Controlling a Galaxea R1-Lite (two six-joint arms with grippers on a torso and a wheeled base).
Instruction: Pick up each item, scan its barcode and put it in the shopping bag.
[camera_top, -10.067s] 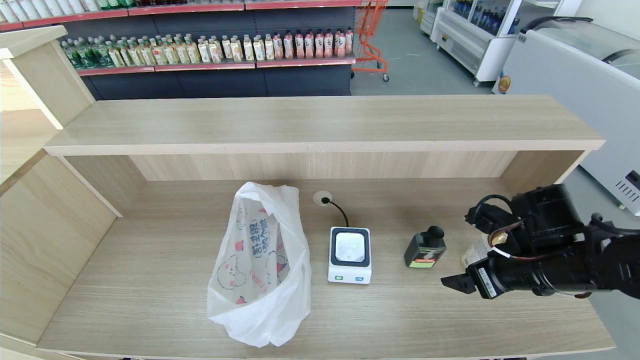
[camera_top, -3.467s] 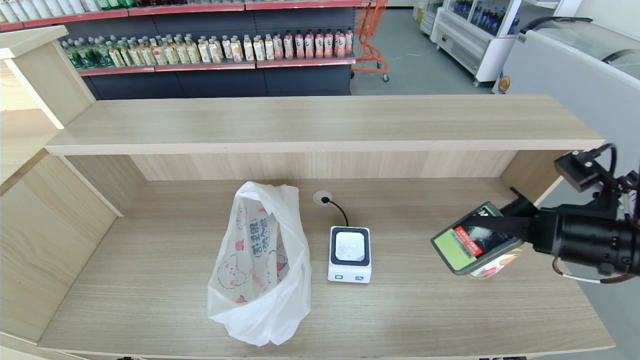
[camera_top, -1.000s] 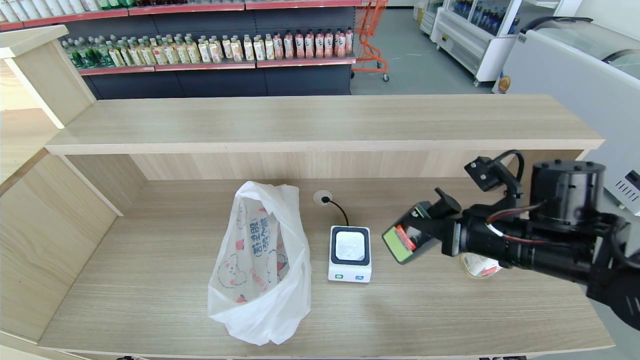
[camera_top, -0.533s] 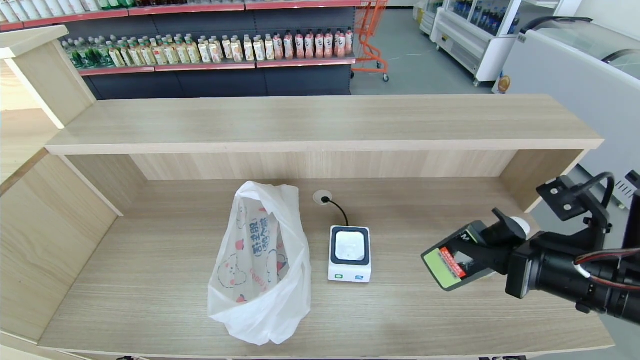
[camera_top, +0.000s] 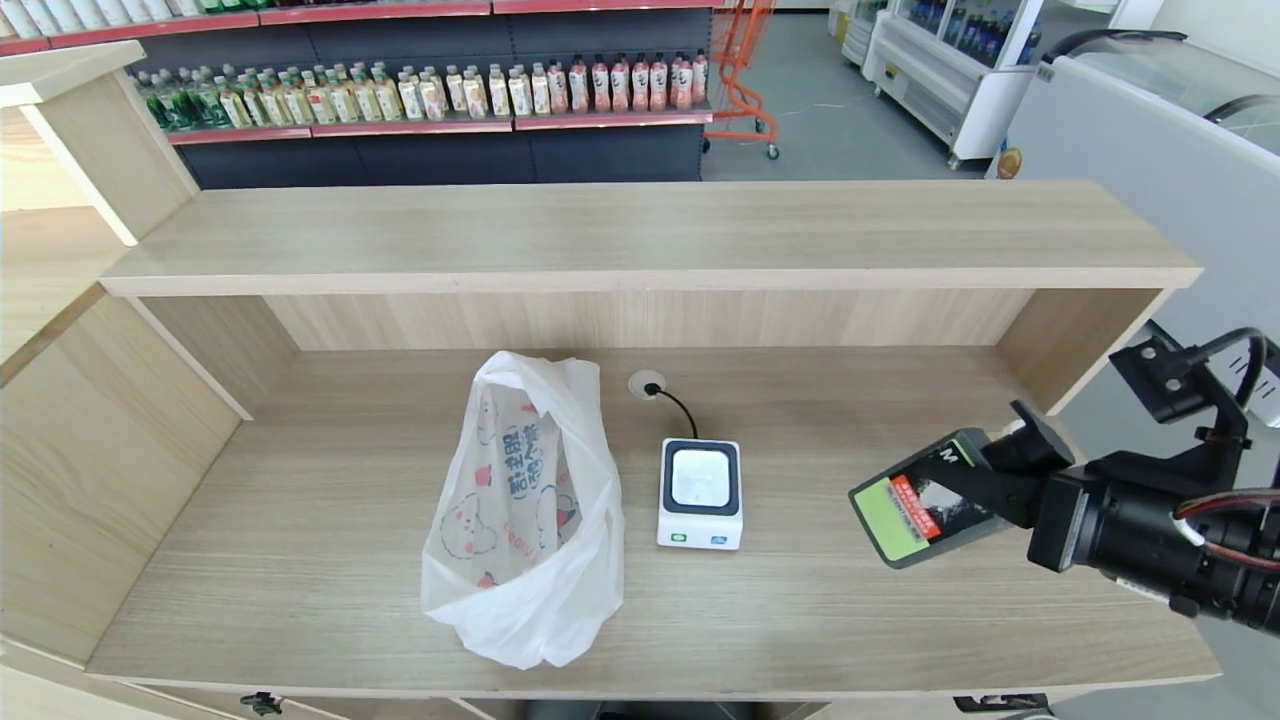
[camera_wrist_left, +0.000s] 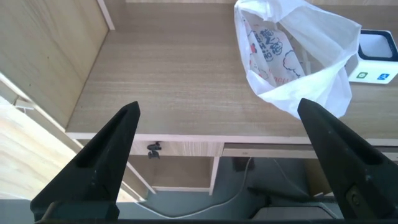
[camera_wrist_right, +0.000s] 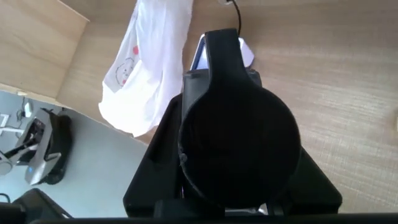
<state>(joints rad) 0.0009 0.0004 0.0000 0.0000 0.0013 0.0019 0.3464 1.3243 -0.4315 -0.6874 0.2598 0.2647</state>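
Observation:
My right gripper (camera_top: 1005, 472) is shut on the cap end of a dark bottle (camera_top: 920, 500) with a green and red label. It holds the bottle tilted in the air over the right part of the counter, to the right of the white barcode scanner (camera_top: 700, 492). In the right wrist view the bottle (camera_wrist_right: 236, 124) hides most of the scanner (camera_wrist_right: 247, 52). The white shopping bag (camera_top: 520, 520) stands open just left of the scanner. My left gripper (camera_wrist_left: 217, 155) hangs open above the counter's front edge, with the bag (camera_wrist_left: 292, 56) farther off.
The scanner's black cable (camera_top: 675, 405) runs to a hole at the back of the counter (camera_top: 300, 560). A raised shelf (camera_top: 640, 235) and wooden side walls enclose the work surface. A white cap (camera_top: 1002, 431) peeks out behind the right gripper.
The right gripper carried the bottle close to the scanner, then drew back to the right and holds it there. The head camera has shifted slightly.

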